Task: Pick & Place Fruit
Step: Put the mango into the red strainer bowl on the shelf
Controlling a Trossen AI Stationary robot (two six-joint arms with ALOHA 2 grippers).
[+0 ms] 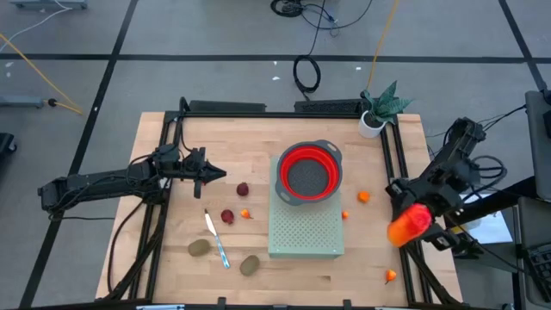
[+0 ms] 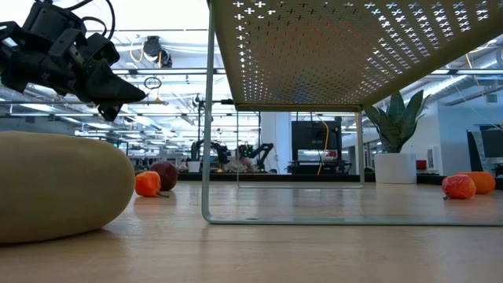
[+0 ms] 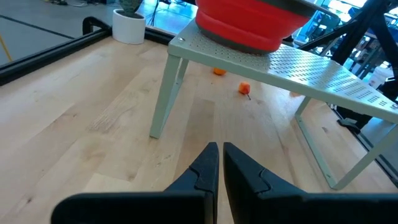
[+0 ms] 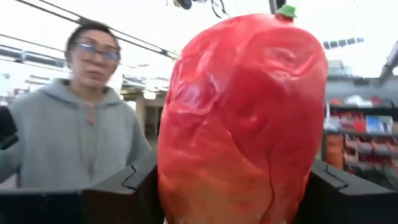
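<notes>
High view, right claw (image 1: 411,220) gripping red-orange fruit (image 1: 408,223) near table's right edge (image 1: 422,172)

We look straight down on pale wooden tabletop (image 1: 172,146); low camera sits at tabletop level, facing room. Left wrist and overhead share red collapsible bowl (image 3: 249,22) on perforated green stand (image 1: 306,231).

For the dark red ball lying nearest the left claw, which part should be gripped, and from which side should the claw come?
Grip the dark red ball across its widest middle, coming straight down from above. It is round, so no side is better, and it sits alone on the bare table with free space around it. The left claw, now shut and close beside it, must open first. The right claw already holds the red-orange fruit.
</notes>
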